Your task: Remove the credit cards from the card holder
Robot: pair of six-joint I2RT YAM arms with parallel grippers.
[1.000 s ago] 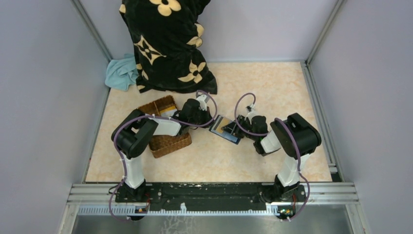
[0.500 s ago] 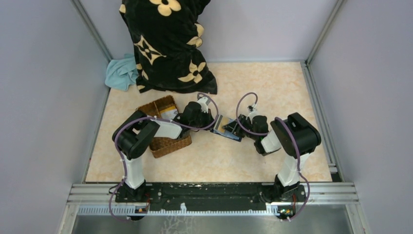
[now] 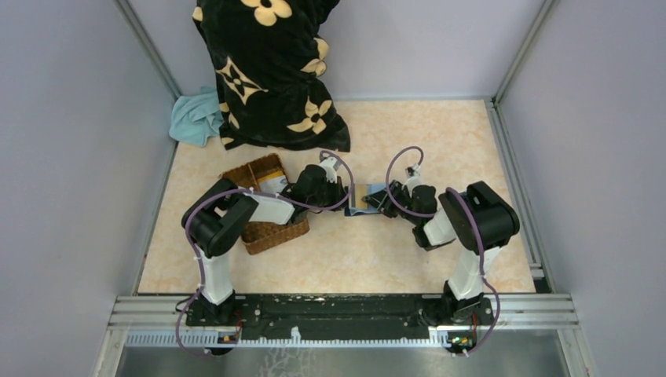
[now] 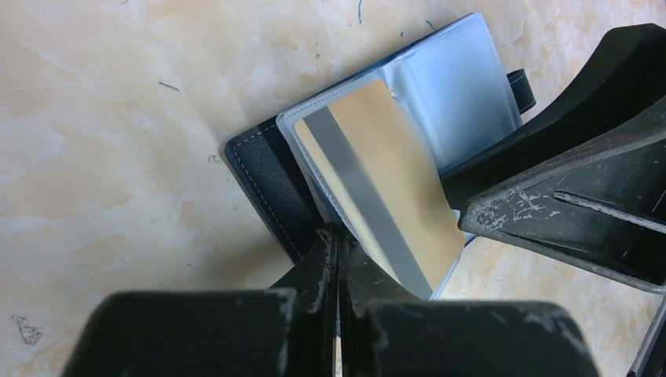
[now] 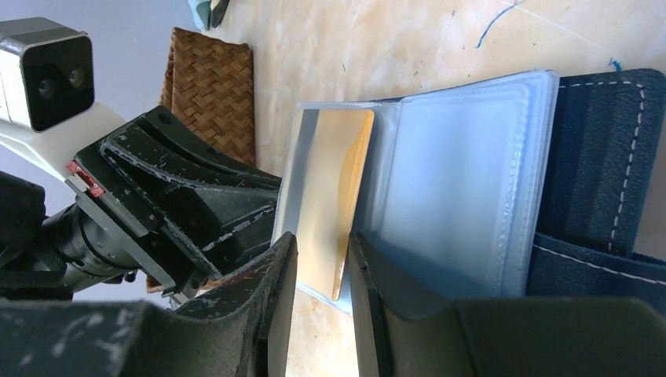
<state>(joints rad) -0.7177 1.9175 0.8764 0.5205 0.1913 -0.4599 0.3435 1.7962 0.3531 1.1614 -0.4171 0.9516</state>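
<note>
The navy card holder point(image 4: 267, 181) lies open between both grippers on the table, also seen from above point(image 3: 366, 198). Its clear sleeves point(image 5: 455, 196) are fanned up. A gold credit card point(image 4: 377, 181) with a grey stripe sits mostly inside one sleeve. My left gripper point(image 4: 338, 236) is shut on the near edge of the holder's sleeve, beside the card. My right gripper point(image 5: 322, 251) is open a narrow gap, its jaws on either side of the card's point(image 5: 330, 188) free corner, not pressing it. The navy cover point(image 5: 605, 165) lies right of it.
A brown wicker basket point(image 3: 267, 228) stands just left of the left gripper and also shows in the right wrist view point(image 5: 208, 94). A black blanket with cream flowers point(image 3: 267, 71) and a teal cloth point(image 3: 195, 118) lie at the back left. Metal frame posts line the sides.
My left gripper has stayed on the holder's edge. The holder has shifted back and tilted up, and my right gripper has followed it.
</note>
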